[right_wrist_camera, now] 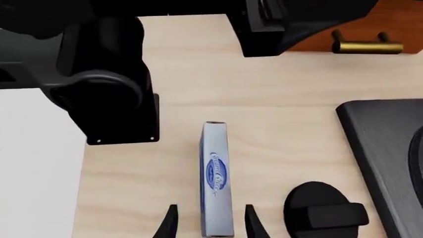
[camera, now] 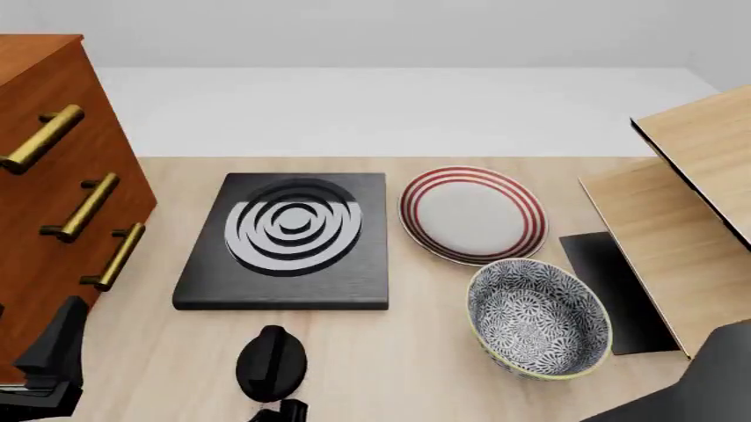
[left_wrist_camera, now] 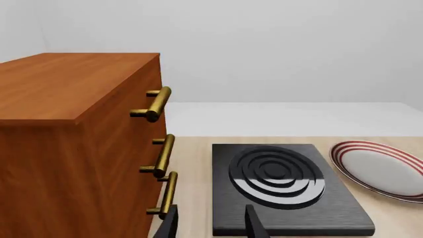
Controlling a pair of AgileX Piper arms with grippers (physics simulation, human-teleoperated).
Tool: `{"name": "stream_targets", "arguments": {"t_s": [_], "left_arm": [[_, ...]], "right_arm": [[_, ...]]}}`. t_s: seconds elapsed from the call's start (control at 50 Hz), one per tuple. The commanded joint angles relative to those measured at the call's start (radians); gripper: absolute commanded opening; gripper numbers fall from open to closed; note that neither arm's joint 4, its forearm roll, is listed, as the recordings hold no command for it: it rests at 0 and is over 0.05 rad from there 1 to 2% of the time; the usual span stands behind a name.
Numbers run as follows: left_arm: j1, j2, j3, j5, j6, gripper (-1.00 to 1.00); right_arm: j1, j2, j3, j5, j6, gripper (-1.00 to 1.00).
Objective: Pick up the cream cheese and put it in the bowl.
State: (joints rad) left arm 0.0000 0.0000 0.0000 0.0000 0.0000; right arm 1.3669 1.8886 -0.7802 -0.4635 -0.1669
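The cream cheese is a pale blue-white box with a dark blue oval logo. It lies on the wooden table near its front edge and shows only in the right wrist view. My right gripper is open, with one finger on each side of the box's near end and a gap to each. The bowl, patterned blue-grey and white, stands empty at the front right in the front view. My left gripper is open and empty, pointing over the black stove plate.
A wooden cabinet with brass handles stands at the left. A white plate with red rings sits behind the bowl. A black round knob-like object sits before the stove. A wooden rack stands at right. The left arm is beyond the box.
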Motion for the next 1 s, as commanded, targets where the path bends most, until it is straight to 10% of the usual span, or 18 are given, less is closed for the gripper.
{"name": "stream_targets", "arguments": {"t_s": [0.02, 0.4, 0.42, 1.0], "left_arm": [[0.000, 0.000, 0.000, 0.000, 0.000, 1.00], [0.000, 0.000, 0.000, 0.000, 0.000, 1.00], [0.000, 0.000, 0.000, 0.000, 0.000, 1.00], [0.000, 0.000, 0.000, 0.000, 0.000, 1.00]], "right_arm": [[0.003, 0.037, -0.017, -0.013, 0.020, 1.00], [-0.013, 0.056, -0.006, -0.042, 0.048, 1.00], [-0.012, 0.054, -0.004, -0.043, 0.043, -1.00], [-0.048, -0.294, 0.210, 0.035, -0.006, -1.00]]}}
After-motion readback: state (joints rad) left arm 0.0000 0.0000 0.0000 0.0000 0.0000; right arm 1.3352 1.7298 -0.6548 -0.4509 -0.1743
